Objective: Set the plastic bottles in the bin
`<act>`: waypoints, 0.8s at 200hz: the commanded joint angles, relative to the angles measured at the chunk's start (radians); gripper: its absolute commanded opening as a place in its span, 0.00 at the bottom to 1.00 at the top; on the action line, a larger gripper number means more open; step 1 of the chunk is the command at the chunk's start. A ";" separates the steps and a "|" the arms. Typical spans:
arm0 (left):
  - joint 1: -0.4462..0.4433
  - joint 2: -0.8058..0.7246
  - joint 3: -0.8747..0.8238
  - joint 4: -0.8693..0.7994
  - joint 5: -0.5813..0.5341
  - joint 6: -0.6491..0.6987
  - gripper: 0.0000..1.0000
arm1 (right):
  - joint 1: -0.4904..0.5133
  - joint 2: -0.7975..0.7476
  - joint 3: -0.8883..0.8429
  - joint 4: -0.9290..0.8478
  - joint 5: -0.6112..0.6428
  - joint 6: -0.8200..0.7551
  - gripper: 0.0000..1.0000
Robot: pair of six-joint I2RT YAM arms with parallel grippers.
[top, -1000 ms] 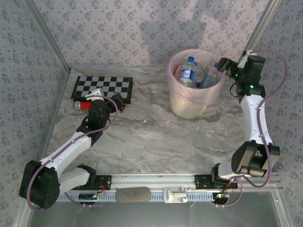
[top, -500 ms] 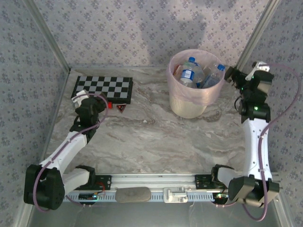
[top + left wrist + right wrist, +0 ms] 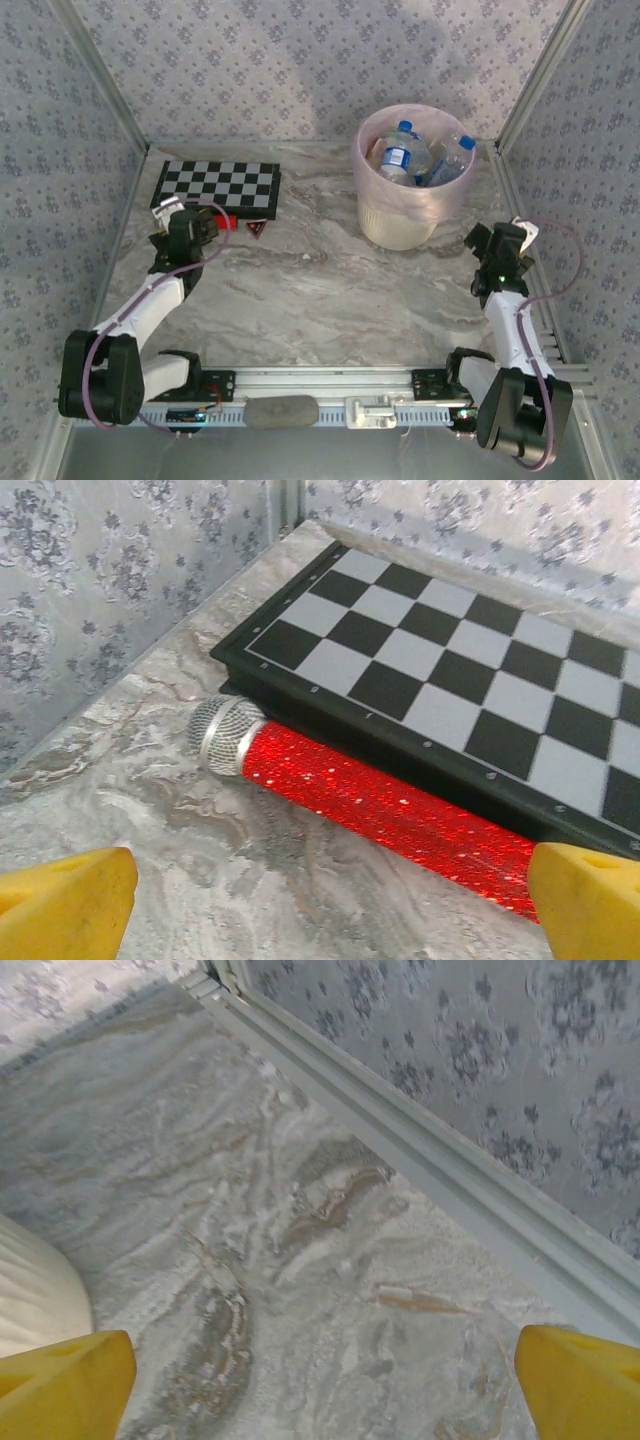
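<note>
Bottles [image 3: 398, 155] heaped in the bin [image 3: 400, 225], task seemingly complete (left gripper [image 3: 327, 900] and right gripper [image 3: 325, 1385]: jaws spread, empty).

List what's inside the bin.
Several clear plastic bottles with blue caps and labels lie in the bin, inside its pink liner. Anything beneath them is covered, so the count is uncertain.

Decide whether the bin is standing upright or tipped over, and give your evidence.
Upright. In the top view the bin stands on the table, its round mouth facing up, with plastic bottles resting inside.
</note>
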 commanded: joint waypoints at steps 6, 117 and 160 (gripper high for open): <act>0.018 0.041 0.002 0.002 -0.087 0.073 1.00 | 0.031 0.096 -0.070 0.246 0.027 0.008 0.99; 0.072 0.193 -0.181 0.539 -0.001 0.289 1.00 | 0.291 0.532 -0.015 0.680 0.168 -0.331 0.99; 0.080 0.307 -0.157 0.611 0.150 0.336 1.00 | 0.248 0.514 -0.068 0.747 -0.005 -0.342 0.99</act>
